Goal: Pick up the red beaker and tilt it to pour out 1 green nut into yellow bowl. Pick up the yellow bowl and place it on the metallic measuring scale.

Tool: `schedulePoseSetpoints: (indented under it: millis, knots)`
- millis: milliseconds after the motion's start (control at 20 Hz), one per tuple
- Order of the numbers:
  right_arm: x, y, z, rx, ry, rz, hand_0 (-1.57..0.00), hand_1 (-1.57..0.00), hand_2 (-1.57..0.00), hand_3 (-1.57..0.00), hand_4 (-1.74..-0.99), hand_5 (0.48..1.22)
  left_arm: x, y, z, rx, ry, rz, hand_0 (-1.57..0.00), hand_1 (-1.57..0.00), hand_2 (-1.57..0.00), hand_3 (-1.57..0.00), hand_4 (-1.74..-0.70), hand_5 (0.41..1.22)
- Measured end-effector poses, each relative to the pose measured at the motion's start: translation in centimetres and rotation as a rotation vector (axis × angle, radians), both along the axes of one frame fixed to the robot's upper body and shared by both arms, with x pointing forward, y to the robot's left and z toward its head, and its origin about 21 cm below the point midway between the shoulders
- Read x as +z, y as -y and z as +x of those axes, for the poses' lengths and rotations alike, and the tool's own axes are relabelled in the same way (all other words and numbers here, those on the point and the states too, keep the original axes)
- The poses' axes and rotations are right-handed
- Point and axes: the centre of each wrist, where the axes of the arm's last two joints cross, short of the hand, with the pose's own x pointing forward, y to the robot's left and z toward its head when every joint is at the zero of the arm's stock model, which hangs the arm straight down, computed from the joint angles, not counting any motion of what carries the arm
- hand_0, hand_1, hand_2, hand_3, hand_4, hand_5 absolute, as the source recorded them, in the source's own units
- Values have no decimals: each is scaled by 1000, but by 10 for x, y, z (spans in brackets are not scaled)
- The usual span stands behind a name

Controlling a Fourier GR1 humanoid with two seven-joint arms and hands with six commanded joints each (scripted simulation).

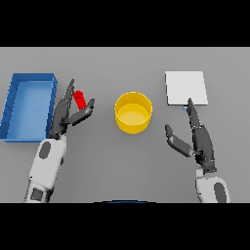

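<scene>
left hand (66, 113): we see it open around red beaker (80, 99)
right hand (195, 136): open, near scale (185, 88)
yellow bowl (133, 112): between hands

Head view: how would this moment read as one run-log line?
left hand: open, at beaker | right hand: open, idle near scale | bowl: on table, untouched

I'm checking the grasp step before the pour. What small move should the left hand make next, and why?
Probably close the left hand round the red beaker. The beaker sits between its open fingers and thumb, not yet gripped, and the yellow bowl shows no green nut inside, so nothing seems poured.
</scene>
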Motion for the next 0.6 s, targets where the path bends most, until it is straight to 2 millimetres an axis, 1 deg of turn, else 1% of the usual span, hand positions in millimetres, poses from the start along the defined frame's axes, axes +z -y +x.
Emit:
schedulePoseSetpoints:
  millis: [50,150,200,300,400,450,500,550,600]
  knots:
    - [0,4,1,-2,-4,-3,1,1,1,1,-1250,683,-3,2,1,-1,4,8,1,1,1,1,-1242,657]
    - [1,3,-3,10,-8,9,1,1,1,1,-1264,690,-2,5,8,-8,31,25,1,1,1,1,-1256,664]
    - [1,3,-4,9,-4,15,1,1,1,1,-1267,692,0,11,13,-11,31,32,1,1,1,1,-1261,671]
    - [0,3,-6,10,1,15,1,1,1,1,-1262,691,0,12,21,-10,21,43,1,1,1,1,-1262,680]
    - [-1,5,-8,-1,-3,10,1,1,1,1,-1265,691,-4,15,23,-19,34,43,1,1,1,1,-1271,692]
    - [-1,2,-7,3,0,15,1,1,1,1,-1259,691,-3,14,26,-10,34,41,1,-24,-41,1,-1297,715]
    - [2,1,-5,0,0,7,1,1,1,1,-1255,691,-3,19,27,-2,50,32,-93,-141,-150,-47,-1324,741]
    - [1,0,-6,-3,0,1,1,1,1,1,-1252,690,-2,20,29,5,78,22,-322,-364,-358,-218,-1355,770]
    - [-1,3,-5,-7,-5,-6,1,1,1,1,-1247,688,-4,21,28,18,89,16,-572,-606,-600,-421,-1424,860]
